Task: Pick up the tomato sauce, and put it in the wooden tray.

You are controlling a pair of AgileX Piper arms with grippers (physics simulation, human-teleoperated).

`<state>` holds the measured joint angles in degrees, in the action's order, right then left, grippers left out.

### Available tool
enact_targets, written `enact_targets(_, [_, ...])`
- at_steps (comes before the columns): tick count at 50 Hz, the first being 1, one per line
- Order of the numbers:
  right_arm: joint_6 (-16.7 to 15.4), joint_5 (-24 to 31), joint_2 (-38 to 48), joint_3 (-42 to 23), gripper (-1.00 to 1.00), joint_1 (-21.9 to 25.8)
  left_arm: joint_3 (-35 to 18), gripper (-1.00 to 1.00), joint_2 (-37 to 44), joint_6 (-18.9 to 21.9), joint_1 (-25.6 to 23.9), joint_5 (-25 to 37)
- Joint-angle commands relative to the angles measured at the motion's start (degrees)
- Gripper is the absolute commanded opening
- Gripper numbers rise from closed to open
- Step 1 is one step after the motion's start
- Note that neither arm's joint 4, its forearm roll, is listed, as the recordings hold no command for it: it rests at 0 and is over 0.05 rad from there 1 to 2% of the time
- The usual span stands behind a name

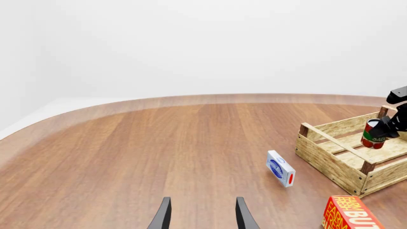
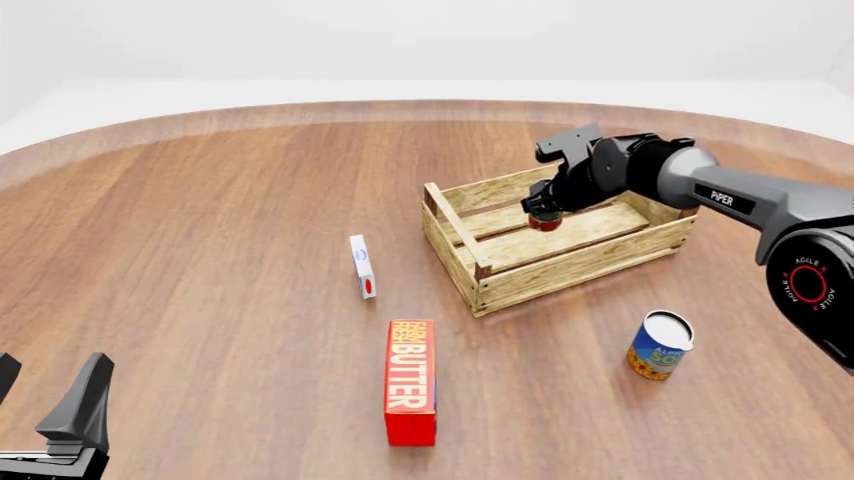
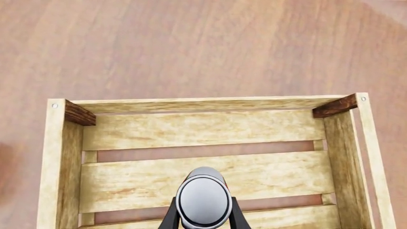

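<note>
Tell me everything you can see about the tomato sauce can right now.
The tomato sauce can is a small cylinder, red with a green band and a smooth silver top that looks like metal. The right gripper is shut on it, with a finger on either side. It hangs tilted, inside the outline of the wooden tray, near the middle slats. In the left wrist view it appears just above the tray floor, though contact cannot be ruled out. Nothing else touches it.
</note>
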<state>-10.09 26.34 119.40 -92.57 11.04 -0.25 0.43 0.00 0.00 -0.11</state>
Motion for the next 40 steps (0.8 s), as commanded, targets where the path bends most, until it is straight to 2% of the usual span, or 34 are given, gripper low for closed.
enact_targets(1, [1.41,-1.55,-0.53,2.06,-1.0,-0.01,0.0,1.0,0.0,0.0,0.0,0.0])
enact_targets(32, [2.42,-3.88,-0.55,5.88,-1.0,0.96,0.0,1.0,0.0,0.0,0.0,0.0])
enact_targets(35, [3.32,-4.14,-1.12,6.17,-1.0,1.8,0.0,1.0,0.0,0.0,0.0,0.0])
enact_targets(36, [3.44,-4.1,-1.54,6.19,1.0,1.91,0.0,1.0,0.0,0.0,0.0,0.0])
enact_targets(40, [3.66,-4.31,-3.3,5.98,1.0,1.96,0.0,1.0,0.0,0.0,0.0,0.0])
